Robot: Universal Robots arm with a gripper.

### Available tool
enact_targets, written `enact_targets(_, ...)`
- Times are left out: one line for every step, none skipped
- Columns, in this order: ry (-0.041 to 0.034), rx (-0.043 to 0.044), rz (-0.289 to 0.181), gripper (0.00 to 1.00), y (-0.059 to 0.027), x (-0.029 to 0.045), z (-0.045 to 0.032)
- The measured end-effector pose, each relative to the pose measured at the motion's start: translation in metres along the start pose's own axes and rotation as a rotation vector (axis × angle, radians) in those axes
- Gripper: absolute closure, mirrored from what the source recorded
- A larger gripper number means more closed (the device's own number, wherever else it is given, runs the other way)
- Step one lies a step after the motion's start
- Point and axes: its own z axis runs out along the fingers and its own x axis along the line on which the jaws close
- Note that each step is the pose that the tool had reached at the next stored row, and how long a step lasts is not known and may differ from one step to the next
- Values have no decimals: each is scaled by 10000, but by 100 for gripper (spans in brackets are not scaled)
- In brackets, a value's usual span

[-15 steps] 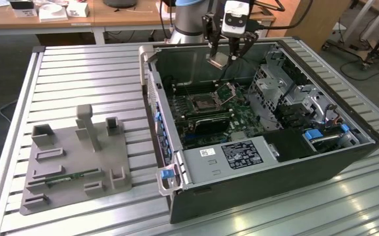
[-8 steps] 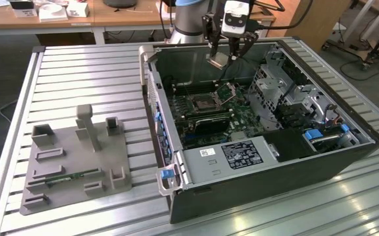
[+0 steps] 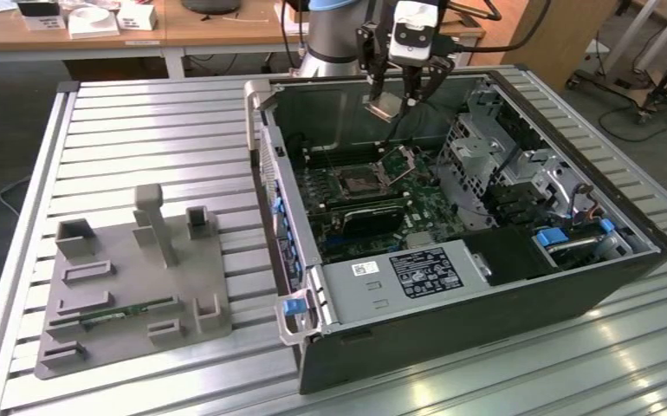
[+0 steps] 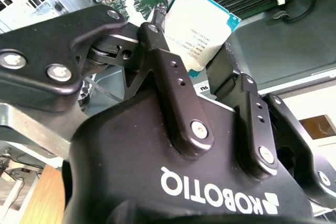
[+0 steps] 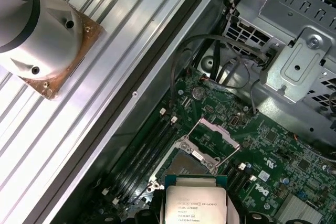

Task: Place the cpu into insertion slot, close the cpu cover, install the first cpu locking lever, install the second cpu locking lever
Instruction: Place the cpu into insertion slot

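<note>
Cpu (image 3: 380, 107) clamped in the tool (image 3: 389, 97), exterior view, insertion slot (image 3: 357, 183) well below it. Second wrist view: fingers (image 4: 163, 61) pinch its edges. First wrist view: cpu cover (image 5: 212, 139) seemingly raised beneath. Placing step; demands square alignment, gentle lowering.

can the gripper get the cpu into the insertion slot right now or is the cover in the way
Probably yes: the gripper holds the cpu above the open case, the cpu cover stands tilted up off the insertion slot, and nothing appears to lie between them.

The fingers (image 3: 371, 80) grip the cpu (image 3: 381, 105) above the insertion slot (image 3: 357, 184); cpu cover (image 3: 404, 159) raised.
</note>
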Motion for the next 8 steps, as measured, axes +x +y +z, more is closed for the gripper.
enact_targets(-3,0,31,45,0,0,0)
enact_targets(-6,-1,61,45,0,0,1)
enact_targets(-8,-2,90,45,0,0,1)
enact_targets(-11,-2,119,45,0,0,2)
enact_targets(-14,-3,149,45,0,0,3)
enact_targets(-17,-3,182,45,0,0,3)
enact_targets(-20,-4,218,45,0,0,4)
enact_targets(-23,-4,253,45,0,0,5)
